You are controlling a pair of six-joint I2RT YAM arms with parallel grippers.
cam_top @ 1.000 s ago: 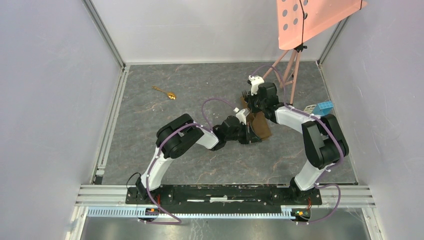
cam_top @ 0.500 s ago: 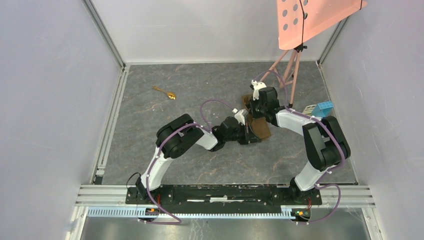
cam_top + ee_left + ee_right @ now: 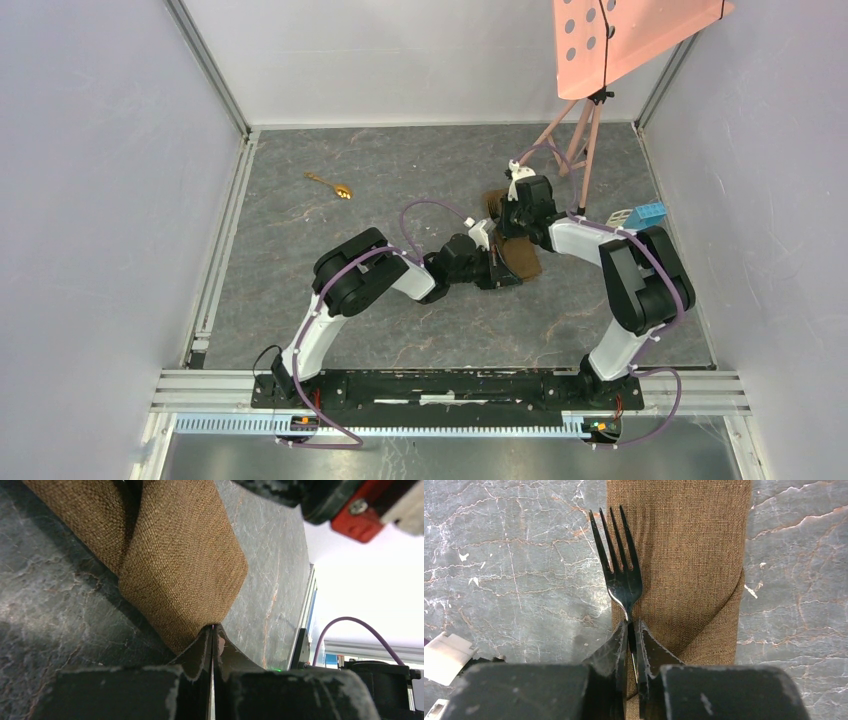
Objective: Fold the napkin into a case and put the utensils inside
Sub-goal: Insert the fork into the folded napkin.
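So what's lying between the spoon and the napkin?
From spoon to napkin the table is bare in the top view; only the left arm's purple cable arches over it.

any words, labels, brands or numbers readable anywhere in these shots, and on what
None can be read: the brown woven cloth napkin, the black fork, the small gold spoon, the pink perforated panel and the blue block carry no visible writing.

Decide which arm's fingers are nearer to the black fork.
Right. The right fingers pinch the handle of the fork, which lies over the napkin. The left fingers clamp the napkin's near corner, away from the fork.
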